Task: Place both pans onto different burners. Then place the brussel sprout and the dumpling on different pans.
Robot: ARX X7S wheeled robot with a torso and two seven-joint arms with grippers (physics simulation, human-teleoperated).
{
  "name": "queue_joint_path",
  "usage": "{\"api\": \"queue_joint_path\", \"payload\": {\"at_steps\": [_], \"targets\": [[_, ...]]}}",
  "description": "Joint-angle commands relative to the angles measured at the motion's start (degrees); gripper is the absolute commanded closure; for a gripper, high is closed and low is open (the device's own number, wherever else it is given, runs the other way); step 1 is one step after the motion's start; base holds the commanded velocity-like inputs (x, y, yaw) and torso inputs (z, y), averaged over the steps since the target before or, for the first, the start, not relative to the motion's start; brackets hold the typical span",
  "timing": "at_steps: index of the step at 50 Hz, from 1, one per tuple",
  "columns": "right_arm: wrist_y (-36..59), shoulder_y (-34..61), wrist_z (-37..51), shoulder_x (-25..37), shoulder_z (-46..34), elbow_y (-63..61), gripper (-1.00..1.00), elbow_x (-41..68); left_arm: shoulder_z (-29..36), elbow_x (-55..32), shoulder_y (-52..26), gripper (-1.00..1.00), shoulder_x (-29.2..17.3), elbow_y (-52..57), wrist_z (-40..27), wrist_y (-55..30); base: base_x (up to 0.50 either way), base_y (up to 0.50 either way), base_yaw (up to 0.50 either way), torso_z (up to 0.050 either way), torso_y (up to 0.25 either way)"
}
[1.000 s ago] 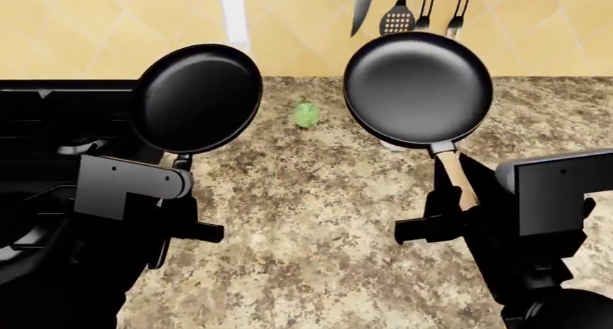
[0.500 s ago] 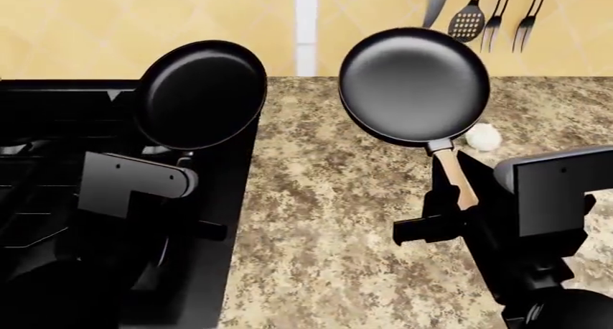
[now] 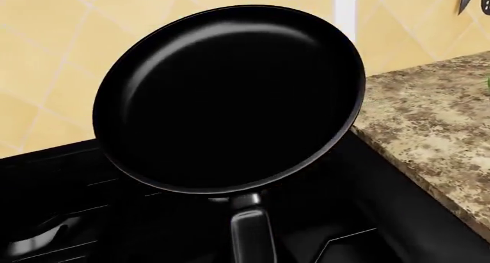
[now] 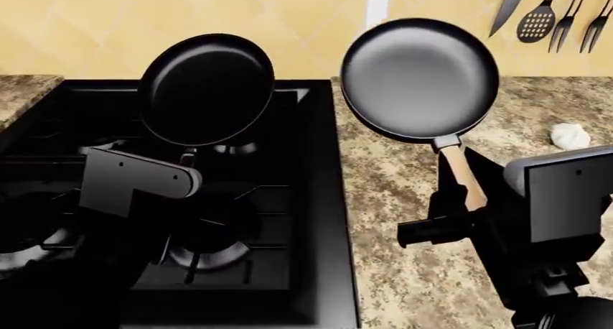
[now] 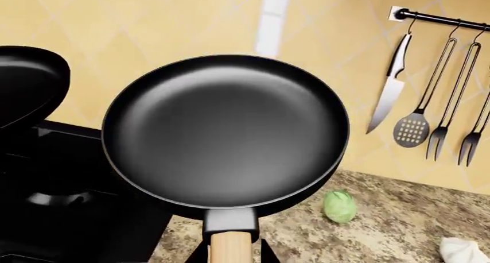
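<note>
My left gripper (image 4: pixel 184 172) is shut on the black handle of the smaller pan (image 4: pixel 206 88), held tilted above the stove (image 4: pixel 297 200) near a back burner (image 4: pixel 235 148). In the left wrist view that pan (image 3: pixel 229 99) fills the frame. My right gripper (image 4: pixel 466 210) is shut on the tan wooden handle of the larger pan (image 4: pixel 420 77), raised over the counter beside the stove. The dumpling (image 4: pixel 571 135) lies on the counter at the right. The brussel sprout (image 5: pixel 339 206) sits on the counter beyond the larger pan (image 5: pixel 226 131); the head view hides it behind that pan.
A front burner (image 4: pixel 215 250) lies below my left arm. A rail of utensils (image 5: pixel 436 102) with a knife hangs on the yellow tiled wall. The speckled granite counter (image 4: pixel 412 271) runs right of the stove, and a short stretch (image 4: pixel 19 92) lies at its far left.
The whole view has swung left: the stove now lies under the left pan and arm. The sprout is now hidden behind the right pan, and the dumpling now appears nearer the right edge.
</note>
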Motion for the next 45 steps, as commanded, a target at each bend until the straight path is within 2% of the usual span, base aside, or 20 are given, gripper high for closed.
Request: {"api": "queue_joint_path", "payload": {"at_steps": [1, 11, 45], "targets": [[-0.74, 1.71, 0.73, 0.48, 1.12, -1.28, 1.00, -1.30, -1.52, 1.78, -0.86, 1.00, -0.51, 1.52, -1.28, 0.77, 0.00, 0.50, 0.00, 0.000, 0.000], [-3.76, 0.64, -1.71, 0.87, -1.55, -0.61, 1.00, -5.14, -1.35, 1.80, -0.34, 1.00, -0.91, 1.92, -0.91, 1.37, 0.00, 0.50, 0.00, 0.001, 0.003], [-7.62, -0.44, -1.12, 2.47, -3.04, 0.31, 1.00, -4.94, -1.16, 1.13, -0.55, 1.00, -1.43, 1.96, -1.20, 1.96, 0.00, 0.47, 0.00, 0.001, 0.004]]}}
